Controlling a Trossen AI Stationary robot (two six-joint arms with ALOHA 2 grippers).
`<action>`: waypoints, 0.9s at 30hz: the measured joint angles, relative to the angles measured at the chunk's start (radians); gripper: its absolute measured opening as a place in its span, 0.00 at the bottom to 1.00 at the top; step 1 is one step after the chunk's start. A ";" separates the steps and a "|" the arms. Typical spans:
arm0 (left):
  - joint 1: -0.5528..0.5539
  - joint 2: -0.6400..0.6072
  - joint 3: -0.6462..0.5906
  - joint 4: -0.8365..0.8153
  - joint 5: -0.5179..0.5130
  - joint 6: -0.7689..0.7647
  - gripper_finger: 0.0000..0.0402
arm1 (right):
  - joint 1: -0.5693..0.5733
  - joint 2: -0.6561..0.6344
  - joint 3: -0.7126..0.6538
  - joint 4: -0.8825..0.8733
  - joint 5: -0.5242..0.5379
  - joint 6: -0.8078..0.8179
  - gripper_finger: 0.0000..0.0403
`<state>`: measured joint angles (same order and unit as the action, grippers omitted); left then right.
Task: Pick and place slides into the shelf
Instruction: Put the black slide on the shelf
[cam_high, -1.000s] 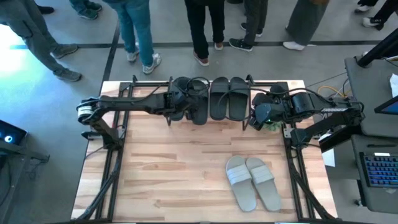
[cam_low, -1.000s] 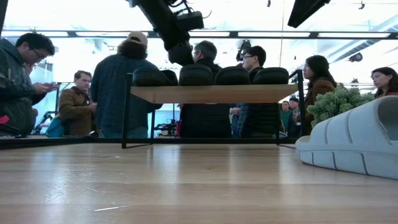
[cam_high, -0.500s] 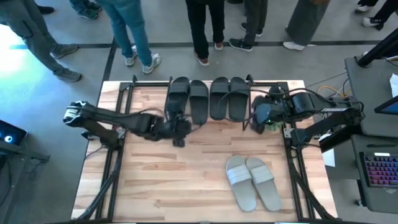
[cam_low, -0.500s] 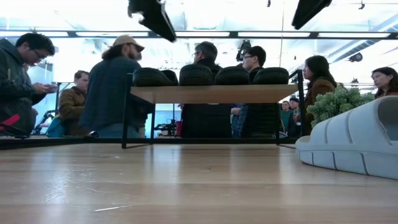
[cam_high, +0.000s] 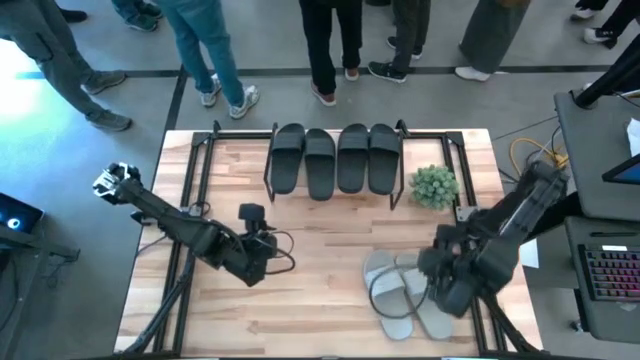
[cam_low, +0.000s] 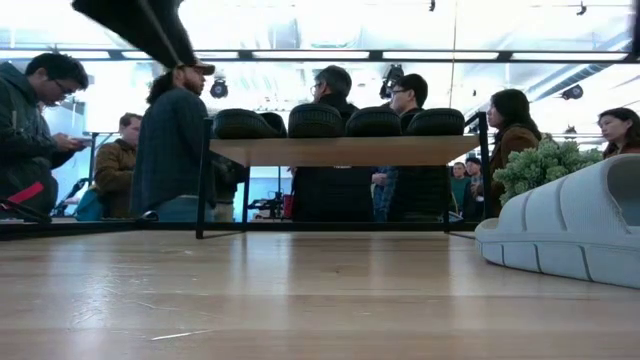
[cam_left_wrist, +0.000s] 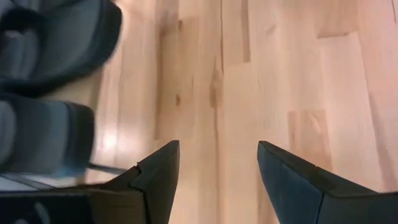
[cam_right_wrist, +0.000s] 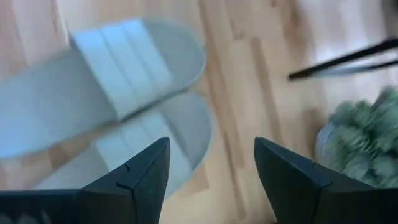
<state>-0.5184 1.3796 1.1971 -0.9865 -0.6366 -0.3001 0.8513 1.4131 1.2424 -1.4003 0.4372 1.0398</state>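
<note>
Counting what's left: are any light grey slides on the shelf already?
No, both light grey slides lie on the table, while the shelf holds four dark ones.

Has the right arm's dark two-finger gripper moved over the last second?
Yes. The right gripper has left the black-barred shelf and small green plant, coming toward the table's near edge over the light grey rubber slides, open.

four slides (cam_high: 336, 158) on shelf (cam_high: 268, 178), two slides (cam_high: 404, 297) in front (plant (cam_high: 433, 186) beside shelf)
</note>
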 joint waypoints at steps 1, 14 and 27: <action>-0.001 0.001 -0.011 0.007 0.006 -0.021 0.50 | 0.020 0.026 -0.008 0.001 -0.012 0.027 0.56; 0.205 0.071 -0.087 0.634 0.159 0.256 0.34 | 0.038 0.179 0.046 0.047 -0.048 0.062 0.55; 0.335 0.165 -0.078 0.742 0.133 0.391 0.02 | 0.038 0.099 0.046 0.005 0.016 0.220 0.55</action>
<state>-0.1839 1.5450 1.1194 -0.2450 -0.5037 0.0912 0.8894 1.5124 1.2888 -1.3953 0.4534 1.2594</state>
